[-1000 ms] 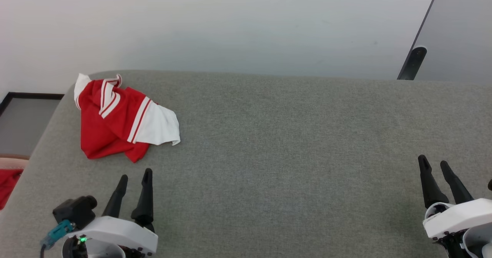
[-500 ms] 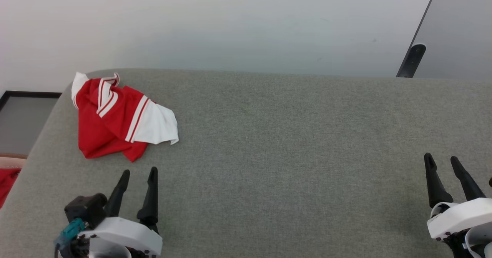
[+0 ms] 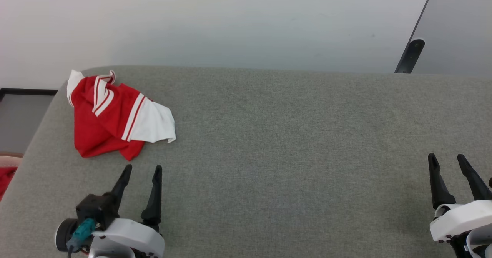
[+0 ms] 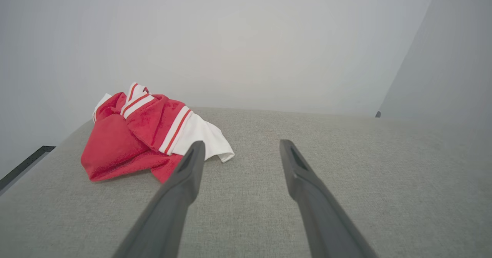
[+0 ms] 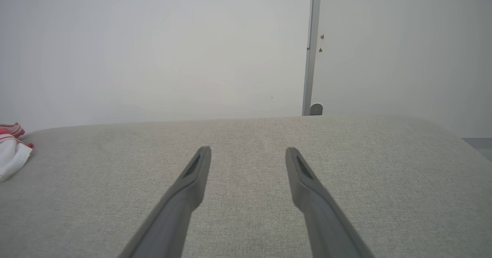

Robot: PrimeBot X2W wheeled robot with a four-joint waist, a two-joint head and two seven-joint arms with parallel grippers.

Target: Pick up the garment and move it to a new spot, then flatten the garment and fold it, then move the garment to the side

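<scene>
Looking down from the head view, the garment (image 3: 115, 121) lies crumpled on the grey cushioned surface (image 3: 288, 154), just ahead of the left gripper (image 3: 142, 167) and slightly to its left. A narrow strip of grey shows between cloth and fingertips. That gripper's jaws stand apart with nothing between them. The right gripper (image 3: 446, 156) sits well apart from the garment, which lies far off to its left; its jaws are likewise spread and empty.

From the left wrist view, the red body, striped bands and white sleeve panel sit ahead and left of the jaws, and the left finger's tip crosses in front of the near edge.

From the right wrist view, both fingers stand wide over bare grey fabric, and a scrap of white sleeve shows far left of them.
</scene>
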